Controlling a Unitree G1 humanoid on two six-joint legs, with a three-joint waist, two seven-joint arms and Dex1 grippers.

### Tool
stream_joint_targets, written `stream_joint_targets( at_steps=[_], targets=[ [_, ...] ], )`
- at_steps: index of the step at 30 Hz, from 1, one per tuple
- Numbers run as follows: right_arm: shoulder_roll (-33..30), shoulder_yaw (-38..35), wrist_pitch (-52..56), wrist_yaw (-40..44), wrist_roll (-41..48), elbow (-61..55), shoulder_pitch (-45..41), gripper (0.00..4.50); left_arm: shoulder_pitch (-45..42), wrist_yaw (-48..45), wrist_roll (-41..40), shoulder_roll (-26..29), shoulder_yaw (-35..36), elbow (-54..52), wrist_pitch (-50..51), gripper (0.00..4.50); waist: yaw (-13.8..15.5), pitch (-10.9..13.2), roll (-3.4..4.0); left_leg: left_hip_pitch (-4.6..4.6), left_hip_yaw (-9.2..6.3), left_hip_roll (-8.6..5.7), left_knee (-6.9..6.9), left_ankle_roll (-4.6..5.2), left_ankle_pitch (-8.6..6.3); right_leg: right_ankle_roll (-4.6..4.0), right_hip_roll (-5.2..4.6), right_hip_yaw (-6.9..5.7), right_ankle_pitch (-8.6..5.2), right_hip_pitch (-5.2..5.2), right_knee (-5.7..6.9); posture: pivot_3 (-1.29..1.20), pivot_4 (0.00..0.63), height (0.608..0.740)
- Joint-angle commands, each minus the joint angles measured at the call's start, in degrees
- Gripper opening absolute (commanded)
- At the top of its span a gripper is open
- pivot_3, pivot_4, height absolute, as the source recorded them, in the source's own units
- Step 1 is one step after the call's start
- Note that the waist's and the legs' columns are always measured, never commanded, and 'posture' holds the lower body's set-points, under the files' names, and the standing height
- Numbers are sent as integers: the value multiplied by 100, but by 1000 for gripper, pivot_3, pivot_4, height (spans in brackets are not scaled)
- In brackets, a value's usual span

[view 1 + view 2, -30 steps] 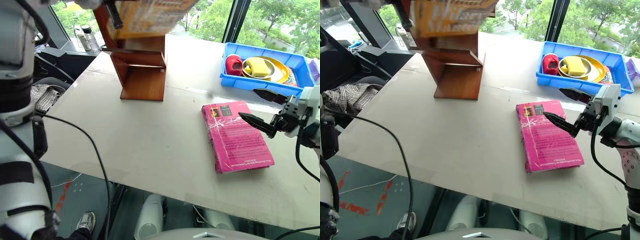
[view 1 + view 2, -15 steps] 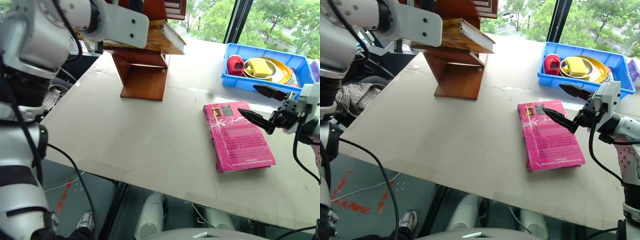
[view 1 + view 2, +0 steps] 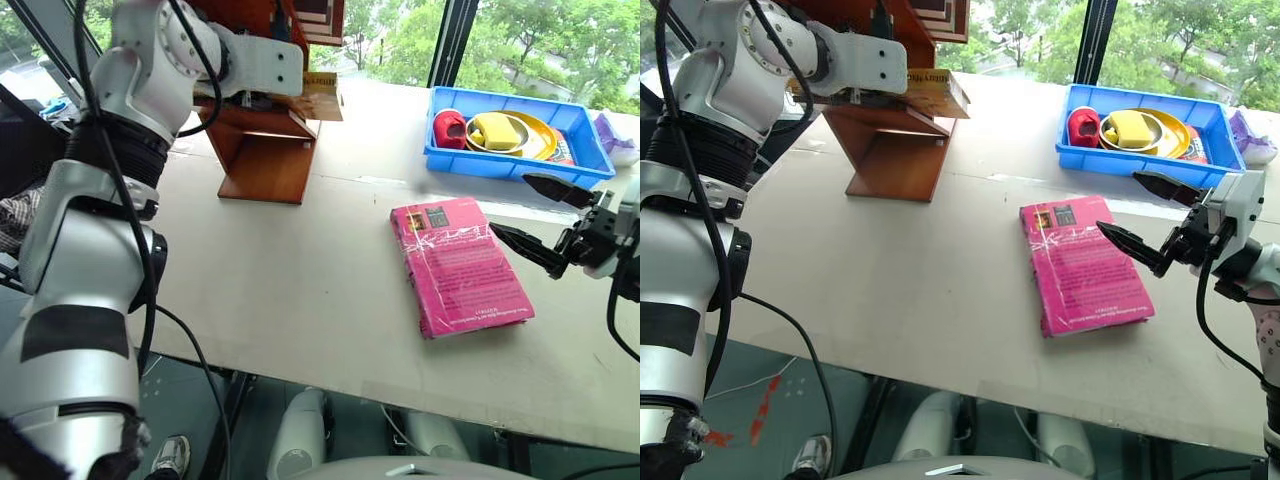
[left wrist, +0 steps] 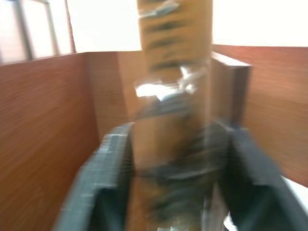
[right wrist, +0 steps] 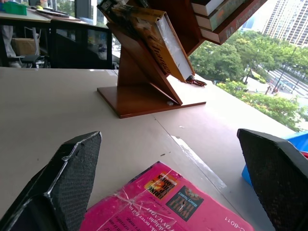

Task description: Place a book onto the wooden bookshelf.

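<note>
A second ago the yellow-orange book [image 3: 930, 92] was held high, tilted and blurred, in front of the wooden bookshelf [image 3: 262, 150], with only the tip of a black finger showing beside it; half a second ago it lay nearly flat over the lower shelf with the white forearm coming in from the left; now it rests on that lower shelf board, its near corner jutting past the shelf's right edge, and the left arm stretches across to it from the left; the whole picture has also shifted a little, which is the camera's doing, since the pink book [image 3: 458, 266] and the blue tray [image 3: 512, 165] keep their places on the white table [image 3: 300, 290].

The left gripper [image 4: 180, 159] reaches into the shelf, its forearm roughly level; in the wrist view its two dark fingers [image 4: 103, 168] stand on either side of the book's spine, parted about as wide as the book, but the blur hides whether they press it or stand just clear, so I cannot tell if the grip is on or let go.

The right gripper [image 3: 548, 222] hangs just over the right edge of the pink book, pointing across the table towards the left; its black fingers [image 5: 62, 187] are spread wide with nothing between them; it has kept that pose throughout.

The tray holds a red item, a yellow plate and a yellow block.
</note>
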Motion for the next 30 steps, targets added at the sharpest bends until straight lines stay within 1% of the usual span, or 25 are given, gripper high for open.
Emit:
stream_joint_targets(
  at_steps=[1, 3, 5, 7, 9, 11, 13, 14, 15, 16, 19, 22, 24, 25, 28, 30],
  targets=[
    [-117, -354, 52, -69, 184, -300, 105, 4500, 435, -704, -643, 312, 652, -1025, 468, 4428, -6, 0, 1, -1, 8, 1, -4, 0, 0, -13, -1, 14, 8, -8, -1, 0, 150, 740],
    [-149, -471, 84, -58, 255, -383, 199, 4500, 939, -1442, -1445, 671, 1279, -2326, 1275, 4428, 15, 2, -3, -7, 8, 0, -6, -1, -1, -11, -6, 14, 7, -11, -4, 0, 150, 740],
    [-150, -612, 125, -92, 403, -452, 233, 4500, 1436, -1923, -2165, 1008, 1930, -3523, 2317, 4428, 14, 11, -15, -18, 11, 3, -6, -3, 0, -11, -8, 16, 6, -22, -3, 0, 150, 740],
    [-143, -681, 160, -133, 535, -503, 210, 4500, 1942, -2111, -2697, 1253, 2435, -4382, 3435, 4428, 12, 14, -21, -28, 7, 6, -5, -11, 4, -10, -9, 16, 6, -29, -7, 0, 150, 740],
    [-126, -715, 230, -195, 708, -531, 114, 4500, 2520, -2142, -3253, 1374, 2889, -5123, 4474, 4428, 12, 12, -19, -20, 6, 3, -5, -24, 11, -6, -10, 23, 3, -24, -6, 0, 150, 740],
    [-144, -710, 318, -228, 856, -556, 21, 4500, 3085, -2019, -3864, 1266, 3316, -5837, 5298, 4428, 31, 11, -16, -6, -2, 0, -6, -5, -1, -2, -11, 17, 1, -11, -2, 0, 150, 740],
    [-207, -711, 395, -201, 925, -538, -27, 4500, 3404, -1675, -4097, 1074, 3474, -6197, 5528, 4428, 93, 12, -19, -1, -20, 0, -3, -4, -2, 16, -13, 1, -10, 3, -2, 0, 150, 740],
    [-230, -744, 421, -179, 983, -528, -49, 4500, 3484, -1475, -4232, 900, 3526, -6336, 5746, 4428, 108, 12, -20, -3, -34, -1, 8, -5, -1, 17, -14, -5, -10, 9, -1, 0, 150, 740],
    [-253, -799, 454, -171, 1072, -520, -84, 4500, 3576, -1187, -4404, 575, 3640, -6523, 6011, 4428, 138, 12, -24, -4, -37, -1, 11, -5, 0, 15, -13, -7, -9, 10, -1, 0, 150, 740],
    [-276, -854, 476, -168, 1143, -520, -103, 4500, 3743, -890, -4551, 271, 3726, -6736, 6097, 4428, 153, 7, -18, 0, -32, -6, 15, -7, 4, 3, -6, 6, -2, 15, -1, 0, 150, 740],
    [-271, -945, 556, -303, 1340, -641, -138, 4500, 4454, 11, -4614, -609, 3895, -7051, 5635, 4428, 172, 3, -17, 6, -20, -12, 22, -3, 4, 7, -14, 22, 2, 22, -4, 0, 150, 740],
    [-240, -1097, 598, -436, 1445, -849, 47, 4500, 4958, 521, -4719, -1207, 3854, -6969, 5204, 4428, 176, 7, -26, -7, -34, -7, 25, -4, 3, 3, -8, 29, 27, 16, -2, 0, 150, 740],
    [-251, -1230, 675, -558, 1507, -1004, 240, 4500, 5171, 737, -4819, -1448, 3879, -6903, 4954, 4428, 182, 6, -26, -6, -40, -5, 20, -4, 3, 1, -5, 26, 26, 16, -3, 0, 150, 740],
    [-250, -1399, 741, -643, 1498, -1176, 513, 4500, 5408, 761, -4894, -1534, 3901, -6764, 4844, 4428, 186, 6, -26, -5, -40, -5, 16, -5, 3, 0, -4, 26, 26, 16, -3, 0, 150, 740],
    [-243, -1875, 905, -749, 1460, -1470, 1274, 4500, 6142, 640, -4900, -1468, 3742, -6492, 4263, 4428, 183, -6, -13, -2, -35, -8, 2, -6, 2, -1, -10, 31, 24, 17, -10, 0, 150, 740],
    [-186, -2205, 896, -564, 1249, -1569, 1995, 4500, 6486, 723, -5059, -1510, 3767, -6437, 4284, 4428, 183, -5, -15, -4, -31, -8, 3, -6, 2, -1, -10, 33, 24, 15, -11, 0, 150, 740]
  ],
)
